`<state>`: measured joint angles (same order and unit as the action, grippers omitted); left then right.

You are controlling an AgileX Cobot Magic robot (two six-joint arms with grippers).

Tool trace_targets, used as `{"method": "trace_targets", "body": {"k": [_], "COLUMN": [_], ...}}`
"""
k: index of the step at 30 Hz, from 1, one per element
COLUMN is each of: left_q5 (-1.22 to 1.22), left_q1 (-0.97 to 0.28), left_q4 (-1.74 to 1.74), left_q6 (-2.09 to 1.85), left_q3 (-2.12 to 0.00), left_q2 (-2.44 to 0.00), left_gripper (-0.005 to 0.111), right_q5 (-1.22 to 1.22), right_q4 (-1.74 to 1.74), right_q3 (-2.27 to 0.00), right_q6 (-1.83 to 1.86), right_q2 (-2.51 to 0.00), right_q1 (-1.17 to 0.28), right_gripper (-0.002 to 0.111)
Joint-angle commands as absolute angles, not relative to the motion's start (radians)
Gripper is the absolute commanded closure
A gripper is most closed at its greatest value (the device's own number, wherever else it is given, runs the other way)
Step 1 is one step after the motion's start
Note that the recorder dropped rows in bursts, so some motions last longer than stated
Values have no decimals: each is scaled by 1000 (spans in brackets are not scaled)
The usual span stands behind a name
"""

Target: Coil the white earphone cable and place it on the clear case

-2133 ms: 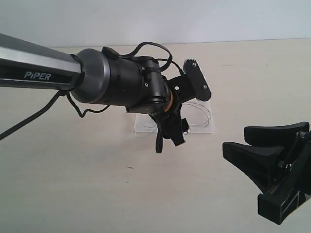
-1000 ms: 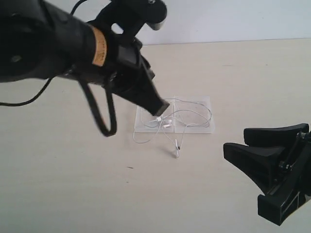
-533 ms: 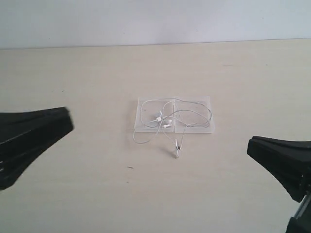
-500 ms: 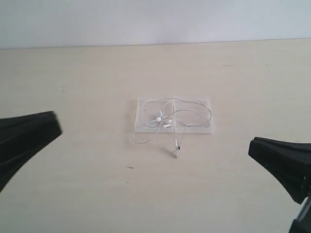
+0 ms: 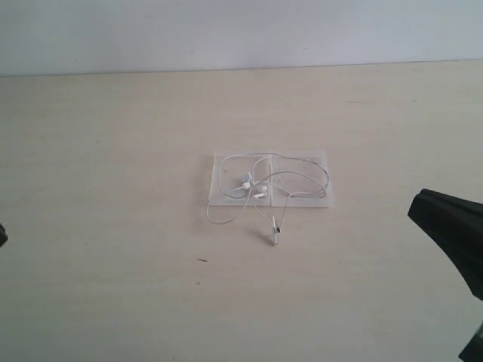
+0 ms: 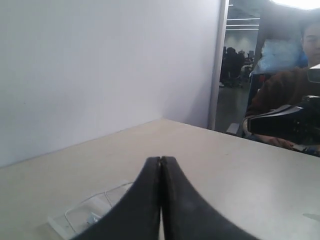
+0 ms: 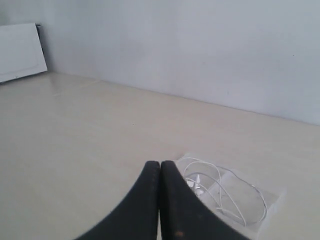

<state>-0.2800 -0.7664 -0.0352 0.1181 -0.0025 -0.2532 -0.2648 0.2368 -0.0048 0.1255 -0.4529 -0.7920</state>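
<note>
The clear case (image 5: 311,200) lies flat mid-table, with the white earphone cable (image 5: 302,175) looped loosely over it. Both earbuds (image 5: 252,183) rest on its left half, one strand (image 5: 217,219) spills onto the table, and the plug end (image 5: 276,232) lies in front of the case. My right gripper (image 7: 160,165) is shut and empty, well back from the case (image 7: 267,207) and cable (image 7: 225,192); part of it (image 5: 453,226) shows at the exterior view's right edge. Far from the case (image 6: 67,220), my left gripper (image 6: 160,160) is shut with nothing held.
The beige table (image 5: 113,151) meets a pale wall (image 5: 226,30) at the back. In the left wrist view the other black arm (image 6: 285,122) stands beyond the table with a person (image 6: 310,40) behind it. A white board (image 7: 20,50) leans at a table corner.
The left arm lifted off the case, leaving the cable there, and withdrew out of the exterior view to the left. The right gripper slid further right and slightly up, toward the frame edge.
</note>
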Motion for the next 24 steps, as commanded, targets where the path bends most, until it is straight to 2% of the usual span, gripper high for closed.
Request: {"method": "trace_targets", "body": {"k": [1, 8, 11, 14, 17, 19, 22, 24], "left_q5": [-224, -341, -373, -484, -608, -561, -354, -282], "left_q1": [-767, -755, -698, -626, -587, -577, -581, -581], "left_q4": [-18, 89, 448, 901, 1121, 1070, 702, 468], "left_q6": [171, 10, -315, -715, -758, -749, -580, -381], "left_q3": [0, 0, 0, 0, 0, 0, 0, 0], "left_q2": [-246, -246, -246, -246, -246, -245, -243, -243], "left_gripper": [107, 107, 107, 107, 107, 107, 107, 107], "right_q5": [-214, -288, -365, -574, -712, -628, -381, -302], "right_q4": [239, 285, 614, 1079, 1291, 1214, 824, 604], "right_q3": [0, 0, 0, 0, 0, 0, 0, 0], "right_q6": [121, 147, 421, 861, 945, 943, 758, 591], "right_q2": [-447, -447, -447, -447, -447, -447, -447, -447], "right_q1": [-790, -790, -790, -790, -790, -790, -790, -790], "right_gripper": [108, 108, 108, 108, 108, 108, 108, 108]}}
